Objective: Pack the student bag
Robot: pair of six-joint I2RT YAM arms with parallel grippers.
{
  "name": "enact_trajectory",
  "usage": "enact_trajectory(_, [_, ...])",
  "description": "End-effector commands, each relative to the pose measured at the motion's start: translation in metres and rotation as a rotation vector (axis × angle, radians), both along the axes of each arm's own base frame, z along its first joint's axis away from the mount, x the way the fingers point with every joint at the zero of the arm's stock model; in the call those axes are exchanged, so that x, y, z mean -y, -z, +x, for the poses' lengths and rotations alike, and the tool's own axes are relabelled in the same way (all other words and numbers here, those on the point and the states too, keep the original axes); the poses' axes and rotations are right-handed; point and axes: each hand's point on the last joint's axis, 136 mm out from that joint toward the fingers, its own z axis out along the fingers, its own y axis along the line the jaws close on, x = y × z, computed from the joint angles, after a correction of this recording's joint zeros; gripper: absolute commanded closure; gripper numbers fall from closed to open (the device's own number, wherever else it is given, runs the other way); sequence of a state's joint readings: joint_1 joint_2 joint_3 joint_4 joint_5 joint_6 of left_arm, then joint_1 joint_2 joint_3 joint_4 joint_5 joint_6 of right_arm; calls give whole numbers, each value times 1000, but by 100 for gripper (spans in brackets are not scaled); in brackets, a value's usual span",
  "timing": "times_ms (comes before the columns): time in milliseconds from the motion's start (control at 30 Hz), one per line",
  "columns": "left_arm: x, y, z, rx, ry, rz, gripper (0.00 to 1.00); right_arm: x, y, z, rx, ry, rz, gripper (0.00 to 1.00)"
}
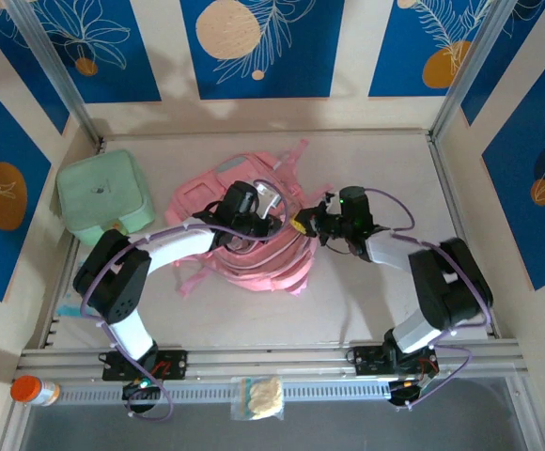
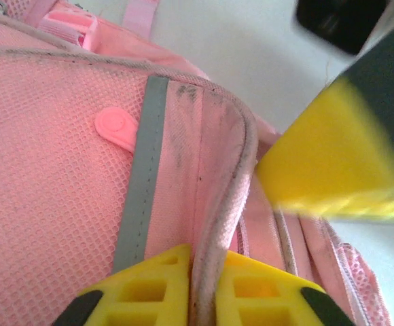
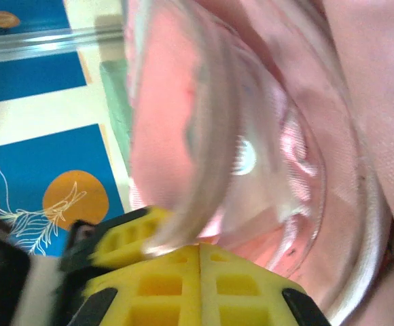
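Left gripper [image 2: 207, 272] pinches a seam of the large soft pink fabric backpack [image 2: 61, 190]; right gripper [image 3: 200, 255] sits closed at its rim; thin fabric could slip free.

At the bottom of the frame, the left claw [image 2: 207, 282] pinched the student bag's [image 2: 54, 217] piped seam. A grey strip [image 2: 142, 176] crossed its pink mesh, and white tabletop [image 2: 251, 47] showed at the top.
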State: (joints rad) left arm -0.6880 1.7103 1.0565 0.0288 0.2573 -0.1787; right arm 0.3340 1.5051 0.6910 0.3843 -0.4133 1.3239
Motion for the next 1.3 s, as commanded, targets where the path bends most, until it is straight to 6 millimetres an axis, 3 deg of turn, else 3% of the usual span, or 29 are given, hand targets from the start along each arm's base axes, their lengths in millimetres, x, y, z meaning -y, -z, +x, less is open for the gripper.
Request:
enact_trajectory(0, [-7, 45, -38, -143, 74, 108, 81, 27, -6, -7, 22, 31, -85, 100])
enact_trajectory(233, [-5, 27, -40, -119, 114, 104, 56, 44, -10, 2, 11, 22, -230, 100])
enact_trajectory(400, [-6, 10, -36, -84, 100, 89, 61, 42, 12, 1, -74, -23, -298, 100])
enact_trajectory(633, [-15, -15, -46, -38, 106, 105, 47, 35, 23, 8, -88, -80, -251, 100])
enact_trajectory(767, [-21, -4, -51, -16, 109, 193, 38, 24, 30, 15, -111, -112, -239, 100])
enact_trajectory(900, [-11, 3, -44, 41, 119, 256, 29, 8, 22, 25, -85, -146, -188, 100])
enact_trajectory(1000, [-15, 7, -31, 86, 71, 320, 31, 0, 10, 25, -44, -157, -194, 100])
enact_trajectory(1100, [-19, -13, -17, 160, -1, 307, 41, -9, -1, 25, -6, -192, -145, 100])
enact_trajectory(1200, [-26, -34, -4, 216, -79, 268, 58, -13, -1, 25, 24, -201, -139, 100])
enact_trajectory(1267, [-32, -34, 4, 196, -114, 255, 70, -15, 1, 27, 23, -208, -138, 100])
